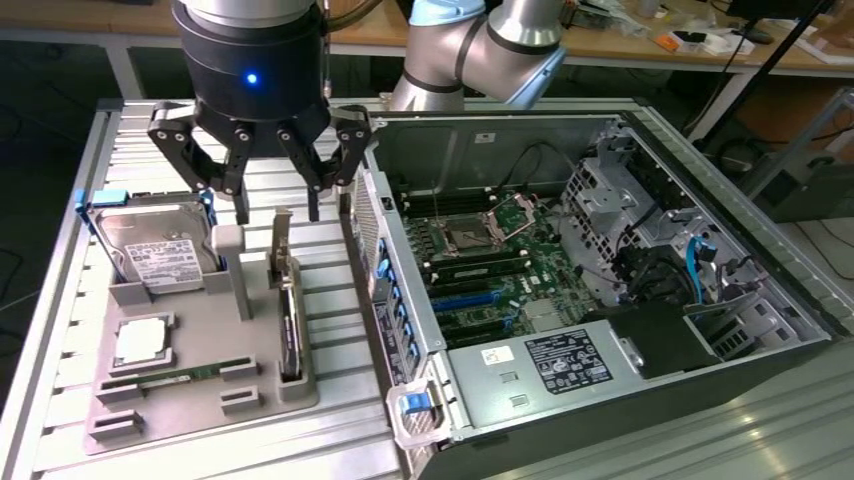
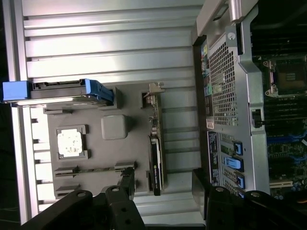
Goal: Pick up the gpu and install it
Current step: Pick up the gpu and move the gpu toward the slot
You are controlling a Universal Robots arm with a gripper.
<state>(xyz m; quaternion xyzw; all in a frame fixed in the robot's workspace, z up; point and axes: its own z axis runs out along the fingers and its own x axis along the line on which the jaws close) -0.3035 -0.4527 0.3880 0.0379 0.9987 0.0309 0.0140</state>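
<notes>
You see the gpu point(image 1: 284, 300) black with green touches, in a plain grey tray point(image 1: 214, 340). The drive point(image 1: 154, 260) is silver, framed blue. The table point(image 1: 60, 330) is ribbed silver. The gripper point(image 1: 278, 205) is black with one blue light.

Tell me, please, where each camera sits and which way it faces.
Exterior view: off the arm, high up, looking down at a slant on the tray and the open case; the arm and the open tool show, the tool hanging over the gpu.
Wrist view: on the wrist, looking straight down at the table; the tool shows.
Shared: tool, gpu, tray, case.
</notes>
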